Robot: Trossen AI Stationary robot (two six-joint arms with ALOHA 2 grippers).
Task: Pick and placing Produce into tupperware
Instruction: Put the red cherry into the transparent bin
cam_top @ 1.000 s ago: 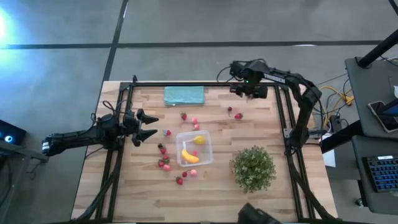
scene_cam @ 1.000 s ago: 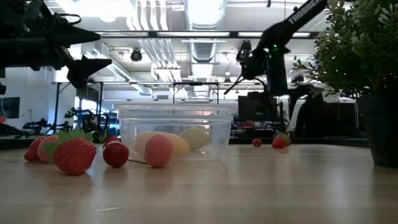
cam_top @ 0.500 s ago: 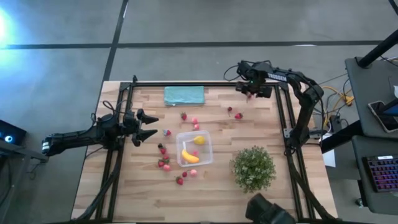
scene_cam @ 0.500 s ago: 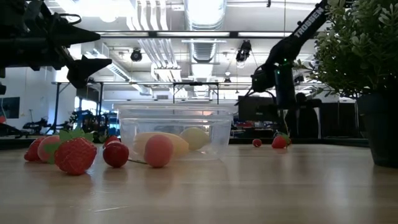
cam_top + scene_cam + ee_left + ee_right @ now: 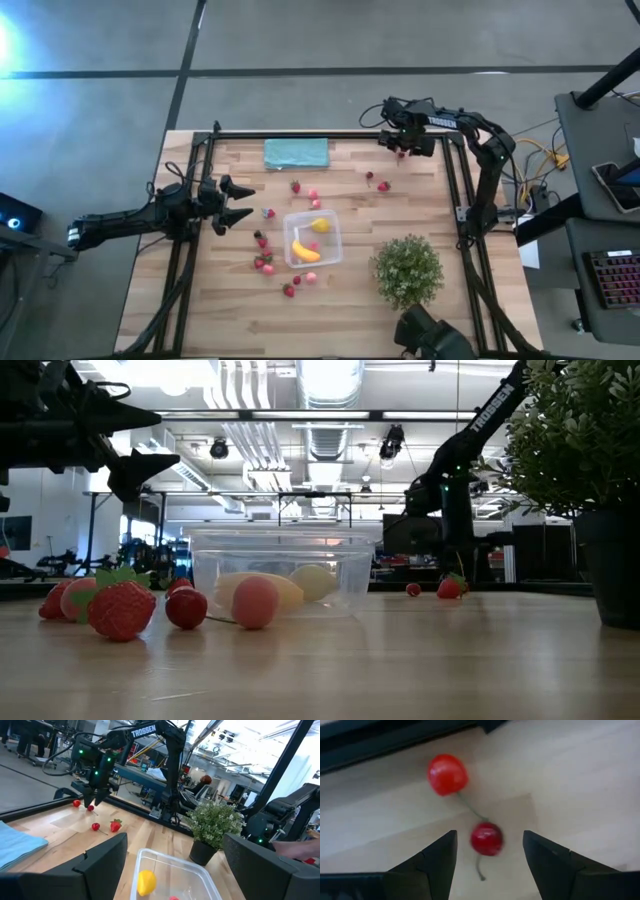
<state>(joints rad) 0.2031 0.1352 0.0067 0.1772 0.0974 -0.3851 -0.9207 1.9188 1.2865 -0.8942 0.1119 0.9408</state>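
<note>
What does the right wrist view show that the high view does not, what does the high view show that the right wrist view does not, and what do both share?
Only the right wrist view shows two cherries joined by thin stems, one lying between the open fingers of the right gripper.

Only the high view shows the clear container holding a banana and a lemon, the strawberries scattered beside it, the teal cloth, the plant and the left gripper, open and waiting at the table's left edge.

Both show the wooden table and the right gripper at its far edge.

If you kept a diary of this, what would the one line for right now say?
right gripper: open, poised over cherry pair at table's far edge | left gripper: open, waiting left of tupperware | tupperware: banana, lemon
</note>
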